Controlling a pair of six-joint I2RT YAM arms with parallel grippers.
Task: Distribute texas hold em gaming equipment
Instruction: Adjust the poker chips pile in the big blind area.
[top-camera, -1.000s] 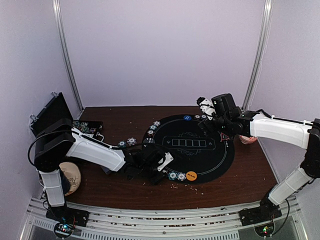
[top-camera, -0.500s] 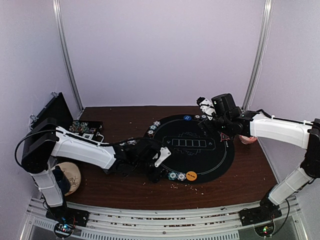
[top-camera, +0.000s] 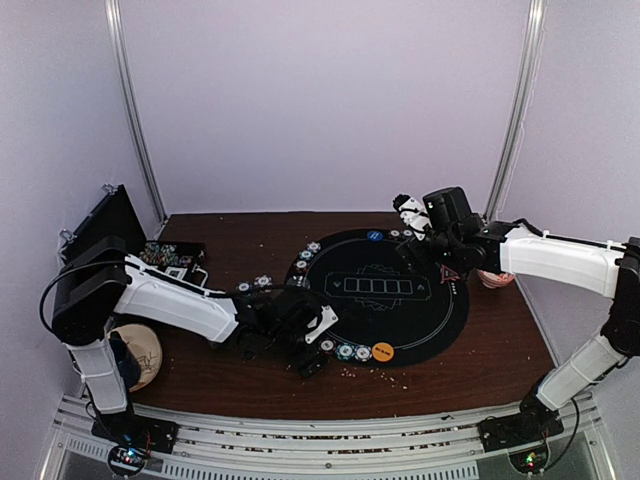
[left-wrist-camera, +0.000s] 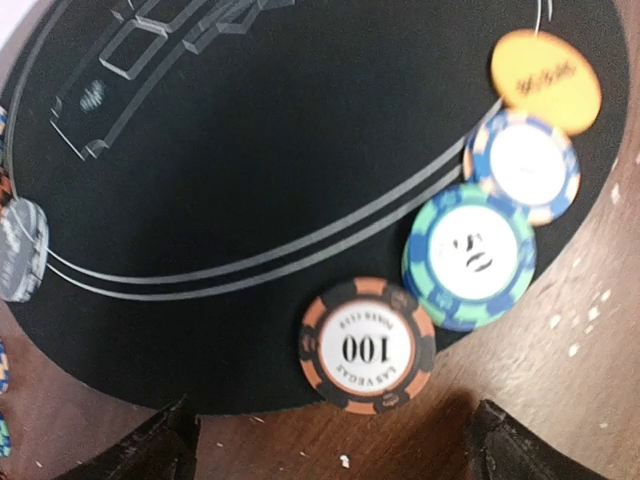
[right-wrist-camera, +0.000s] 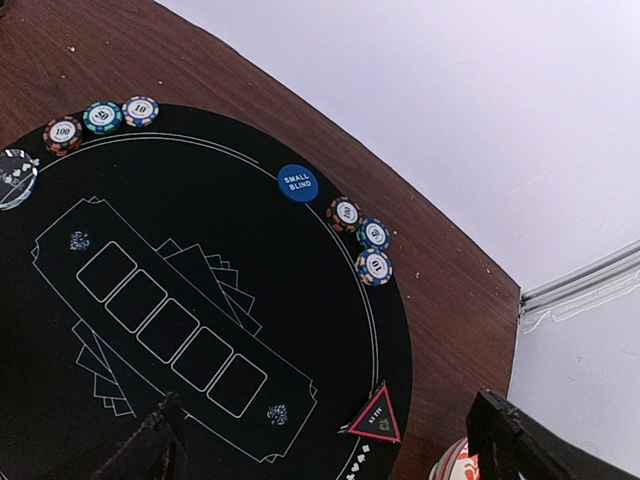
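– Poker chips (top-camera: 345, 350): where do they sit, seen from above?
– In a short row on the near rim of the round black mat (top-camera: 400, 300), ending at an orange disc (top-camera: 383, 351). The left gripper (top-camera: 318, 343) hangs at the row's left end. The right gripper (top-camera: 412, 225) is well apart, over the far rim, so the left arm is the nearer.

– And the left wrist view?
– Its fingers (left-wrist-camera: 150, 450) stand wide apart with nothing between them. The 100 chip (left-wrist-camera: 367, 345) lies flat just ahead, about centred in the gap, at the mat's edge by the bare bench (left-wrist-camera: 570, 340). The 50 chip (left-wrist-camera: 470, 255) and a blue-and-white chip (left-wrist-camera: 522, 165) follow, touching. Round chips have no long axis, but the row runs along the rim, ahead and rightward.

– Right wrist?
– Fingers (right-wrist-camera: 150, 440) spread and empty. Far below, a blue small-blind disc (right-wrist-camera: 297, 183) sits beside three more chips, and a red triangle marker (right-wrist-camera: 376, 420) is near the rim.
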